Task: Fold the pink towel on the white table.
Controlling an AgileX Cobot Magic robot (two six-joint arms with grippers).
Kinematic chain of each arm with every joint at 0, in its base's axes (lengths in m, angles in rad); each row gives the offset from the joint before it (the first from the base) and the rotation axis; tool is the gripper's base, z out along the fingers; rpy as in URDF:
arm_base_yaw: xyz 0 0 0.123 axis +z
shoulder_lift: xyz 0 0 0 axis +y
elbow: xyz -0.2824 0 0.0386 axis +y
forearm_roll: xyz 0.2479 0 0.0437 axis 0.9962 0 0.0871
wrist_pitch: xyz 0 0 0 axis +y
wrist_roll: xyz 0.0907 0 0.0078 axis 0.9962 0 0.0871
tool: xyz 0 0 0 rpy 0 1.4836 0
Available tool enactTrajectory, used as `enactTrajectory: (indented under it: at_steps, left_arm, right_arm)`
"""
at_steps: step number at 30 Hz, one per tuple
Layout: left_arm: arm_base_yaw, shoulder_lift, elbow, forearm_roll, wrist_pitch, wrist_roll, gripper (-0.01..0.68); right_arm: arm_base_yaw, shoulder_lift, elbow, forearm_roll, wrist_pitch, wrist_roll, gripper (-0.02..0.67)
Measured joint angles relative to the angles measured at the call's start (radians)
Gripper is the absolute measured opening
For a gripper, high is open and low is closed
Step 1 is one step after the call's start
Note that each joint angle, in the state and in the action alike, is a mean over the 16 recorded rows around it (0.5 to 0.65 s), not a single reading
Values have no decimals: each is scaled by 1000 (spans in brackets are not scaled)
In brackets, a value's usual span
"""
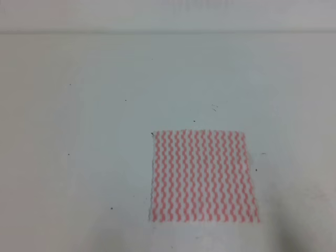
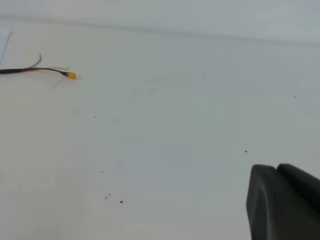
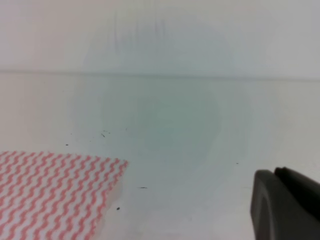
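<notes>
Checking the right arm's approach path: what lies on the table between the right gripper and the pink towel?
Only bare white table with a few dark specks, as the right wrist view shows, between the right gripper and the pink towel.

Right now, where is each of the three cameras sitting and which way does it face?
Exterior high: above, looking down at the striped pink cloth towel lying flat on the plain white table; no robot parts show.
Left wrist: low, across bare table toward an orange-tipped wire; dark claw part at lower right.
Right wrist: low, facing the towel's corner; dark claw part at lower right.
Shared: towel, exterior high and right wrist.
</notes>
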Motion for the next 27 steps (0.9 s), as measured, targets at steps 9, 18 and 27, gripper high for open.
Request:
enactTrajectory:
  at_steps: [9, 18, 27]
  left_arm:
    - [-3, 11, -8, 0, 6, -1, -5]
    - [-97, 14, -11, 0, 8, -1, -5]
    - [-231, 11, -10, 0, 6, -1, -5]
  right_arm:
    - [0, 3, -5, 0, 5, 0, -18]
    - [0, 5, -5, 0, 9, 0, -18]
    - [-1, 8, -6, 0, 10, -1, -18]
